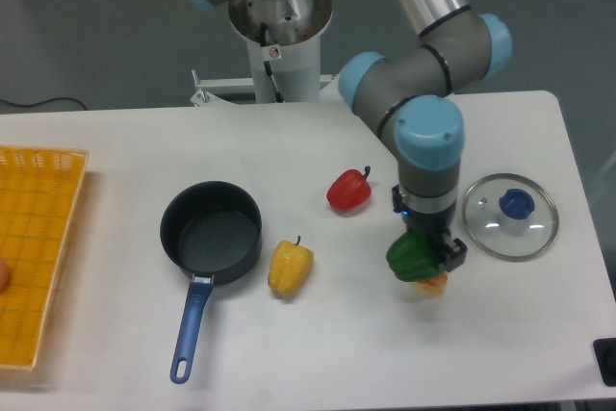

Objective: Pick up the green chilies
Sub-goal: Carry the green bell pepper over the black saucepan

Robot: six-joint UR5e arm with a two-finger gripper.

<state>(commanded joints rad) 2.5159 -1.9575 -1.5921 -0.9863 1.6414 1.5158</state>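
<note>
The gripper [421, 255] is clamped on the glossy, lobed green chilies [411, 257], left of the round glass lid [510, 217].

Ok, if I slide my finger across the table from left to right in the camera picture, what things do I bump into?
Yellow basket → black pan → yellow pepper → red pepper → green pepper held in the gripper → glass lid.
</note>
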